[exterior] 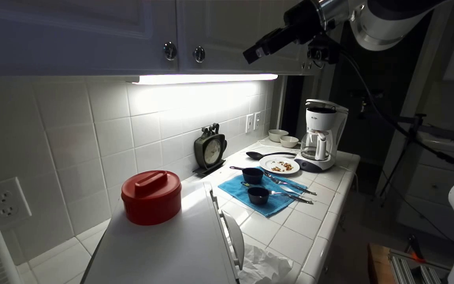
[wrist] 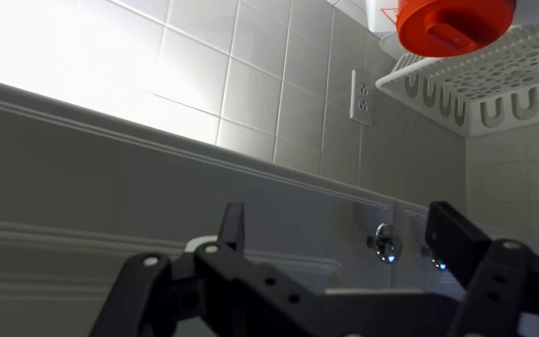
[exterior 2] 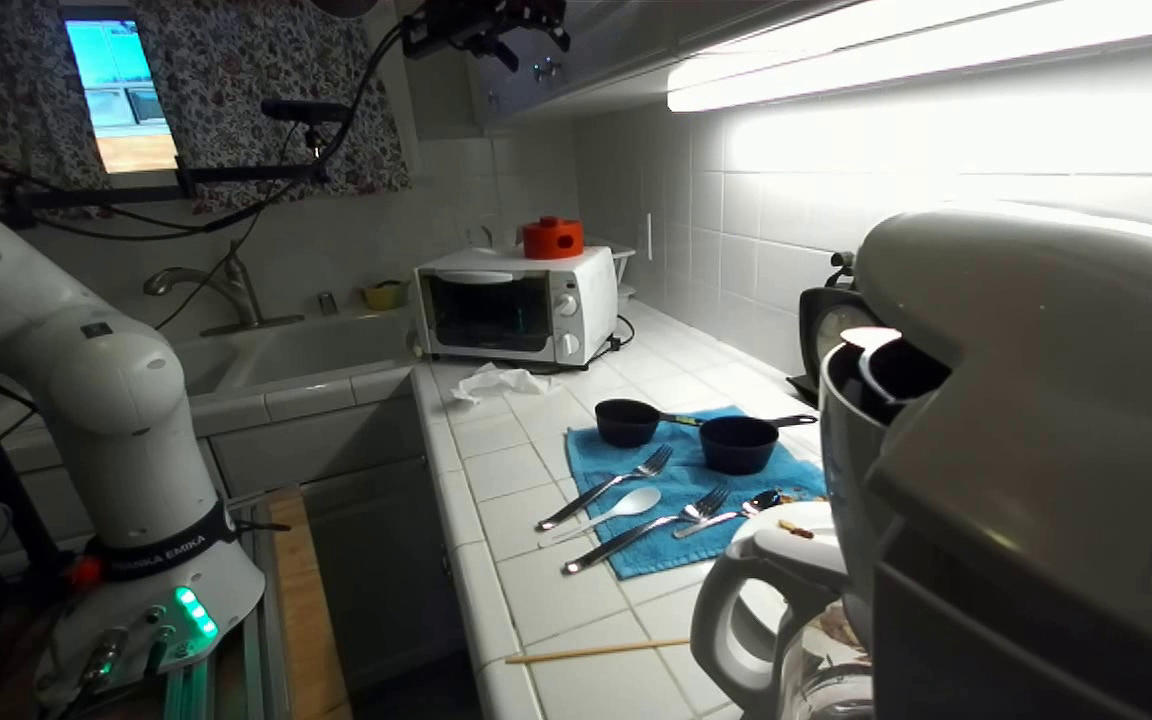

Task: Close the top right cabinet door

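The right cabinet door [wrist: 110, 182] lay beyond the pincer [wrist: 337, 213] in the wrist view, its one knob [wrist: 385, 243] showing in the gap between the two fingers [wrist: 233, 229]. In an exterior view the door seemed flush with the left door [exterior: 73, 35]; the pincer hung in front of the right one, well above the surface [exterior: 300, 225]. Down there lay one blue cloth [exterior: 231, 184] with two dark cups [exterior: 258, 198] on it, two forks [exterior 2: 608, 487], one white spoon [exterior 2: 636, 501], one metal spoon [exterior 2: 734, 516] and one large black spoon [exterior: 254, 155]. One plate [exterior: 266, 163] with small brown bits [exterior: 282, 166], two bowls [exterior: 277, 137], one coffee maker [exterior: 321, 120] and one toaster oven [exterior 2: 486, 312] also stood there, one red container [exterior: 152, 201] atop the toaster oven and one crumpled paper [exterior 2: 501, 382] near it. The pincer was released, its fingers spread wide around air; whether a fingertip touched the door could not be told.
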`<state>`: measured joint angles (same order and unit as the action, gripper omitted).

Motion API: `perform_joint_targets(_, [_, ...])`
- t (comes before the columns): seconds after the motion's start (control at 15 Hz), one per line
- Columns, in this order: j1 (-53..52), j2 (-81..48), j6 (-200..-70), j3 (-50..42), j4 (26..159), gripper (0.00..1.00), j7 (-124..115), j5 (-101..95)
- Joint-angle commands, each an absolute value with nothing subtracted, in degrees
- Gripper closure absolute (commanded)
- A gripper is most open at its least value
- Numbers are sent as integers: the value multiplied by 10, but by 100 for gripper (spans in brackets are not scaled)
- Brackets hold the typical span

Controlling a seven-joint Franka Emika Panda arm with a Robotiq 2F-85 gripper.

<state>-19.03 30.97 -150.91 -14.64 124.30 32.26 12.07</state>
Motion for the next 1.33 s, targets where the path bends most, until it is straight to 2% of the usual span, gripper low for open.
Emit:
perform_joint_targets(0.0, [-134,313,-1489,-104,1236,0,249,103])
perform_joint_targets(0.4, [-34,325,-1321,-46,1205,0,89,73])
perform_joint_targets(0.87, [-24,342,-1093,-52,1164,0,77,86])
perform_joint_targets(1.27, [1,342,-987,-37,1147,0,53,58])
